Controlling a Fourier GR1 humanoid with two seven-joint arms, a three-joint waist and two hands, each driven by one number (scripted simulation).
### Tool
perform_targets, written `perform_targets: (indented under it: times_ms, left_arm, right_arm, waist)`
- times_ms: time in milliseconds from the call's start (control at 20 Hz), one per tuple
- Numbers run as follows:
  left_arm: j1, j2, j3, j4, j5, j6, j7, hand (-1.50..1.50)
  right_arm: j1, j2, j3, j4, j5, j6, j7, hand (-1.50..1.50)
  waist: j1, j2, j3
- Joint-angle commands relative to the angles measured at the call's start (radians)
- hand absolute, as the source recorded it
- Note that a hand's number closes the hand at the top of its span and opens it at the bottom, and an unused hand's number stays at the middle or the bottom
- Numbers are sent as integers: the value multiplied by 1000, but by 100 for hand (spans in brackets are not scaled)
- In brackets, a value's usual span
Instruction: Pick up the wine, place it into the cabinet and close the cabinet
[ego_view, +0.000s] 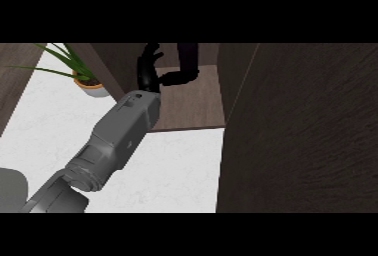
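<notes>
- Wine, a dark bottle, stands upright at the far end of the cabinet shelf, just right of our hand, so it seems delivered already.
- Our cabinet door fills the right side, swung open towards us; it has to stay that way until the arm is clear.
- Our cabinet shelf shows bare wood near its front edge.
- Our left forearm reaches from the near left across the white counter into the opening.
- Our left hand sits beside the bottle, fingers fairly straight, thumb out towards its base; dark on dark, we think it holds nothing.
- Our potted plant stands far left, out of the way.
</notes>
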Motion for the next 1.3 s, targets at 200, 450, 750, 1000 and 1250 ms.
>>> perform_targets:
  times_ms: [200, 450, 750, 1000, 1250]
  left_arm:
    - [-21, 61, 17, 68, -22, 9, -1, -150]
    - [-25, 110, 15, 77, -41, -81, -7, -150]
    - [-2, 60, 23, 22, -57, -131, -117, -150]
    - [49, 10, 56, -24, -44, -185, -184, -150]
    - [53, 36, 74, -106, -38, -275, -193, -150]
  right_arm:
    - [83, -19, 11, -184, -91, 10, 71, -150]
    - [42, 21, 65, -101, -31, -3, 31, -150]
    - [95, -6, 63, -165, -40, 18, 38, -150]
    - [109, -13, -9, -161, -108, 25, 27, -150]
    - [195, -9, 46, -204, -54, 20, 20, -150]
  waist:
    - [-4, 5, -3]
    - [-3, 11, -4]
    - [9, 1, -3]
    - [27, -4, -2]
    - [40, -17, -2]
